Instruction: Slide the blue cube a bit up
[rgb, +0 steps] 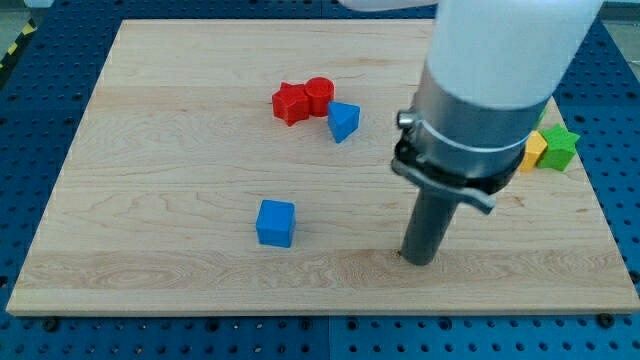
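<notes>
Small blue cube (275, 222) sits on the light wooden board (150, 150), lower middle, nothing touching it. My tip (419, 260) rests on the board well to the view's right of the cube, slightly lower. No hand on this arm, just the dark rod, holding nothing. Toward the view's top: red star-shaped block (290, 103) touching red cylinder (319, 94), blue wedge-like block (343, 121) just beside them. At the right edge, green star block (560, 146) and a yellow block (533, 152), shape partly hidden by the arm.
</notes>
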